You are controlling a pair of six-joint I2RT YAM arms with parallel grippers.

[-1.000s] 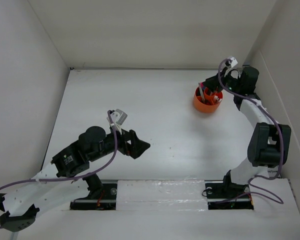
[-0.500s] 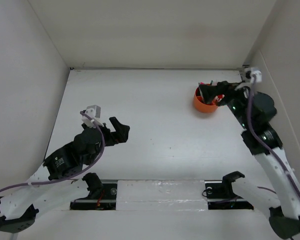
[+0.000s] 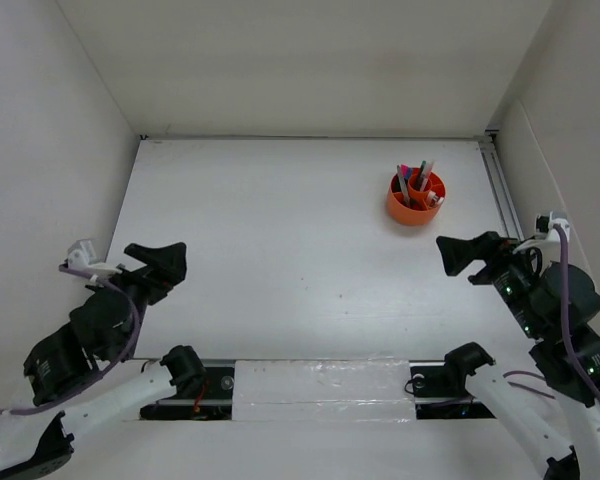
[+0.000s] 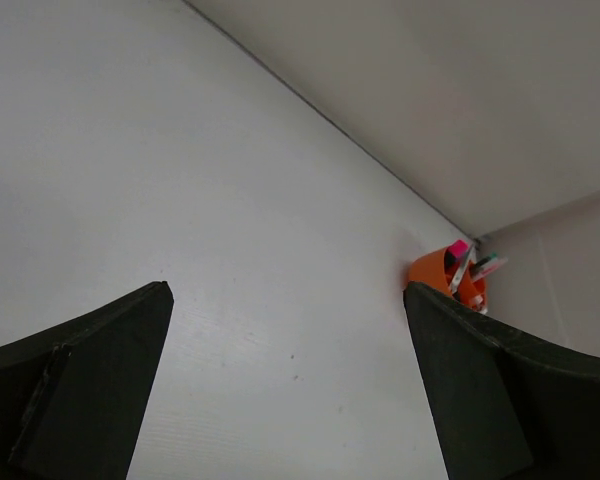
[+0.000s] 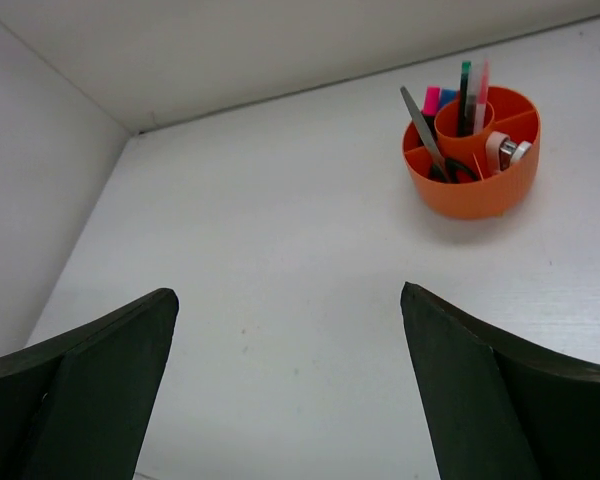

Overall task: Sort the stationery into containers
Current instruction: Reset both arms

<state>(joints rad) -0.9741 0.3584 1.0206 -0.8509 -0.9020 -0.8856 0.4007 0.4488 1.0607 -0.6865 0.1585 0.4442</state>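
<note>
right wrist: pens (image 5: 465,100) upright in pot (image 5: 470,195)

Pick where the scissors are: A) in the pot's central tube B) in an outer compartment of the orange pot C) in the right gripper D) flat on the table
B: the scissors stand blade-up in an outer compartment of the orange pot.

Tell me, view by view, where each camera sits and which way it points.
Top external: fixed above and behind the arm bases, looking down at the table; both arms show, left gripper and right gripper open.
Left wrist: on the left arm, looking low toward the far right corner; its fingers frame the bottom.
Right wrist: on the right arm, facing the far wall; its fingers show likewise.
Shared: all three show the orange desk pot.
</note>
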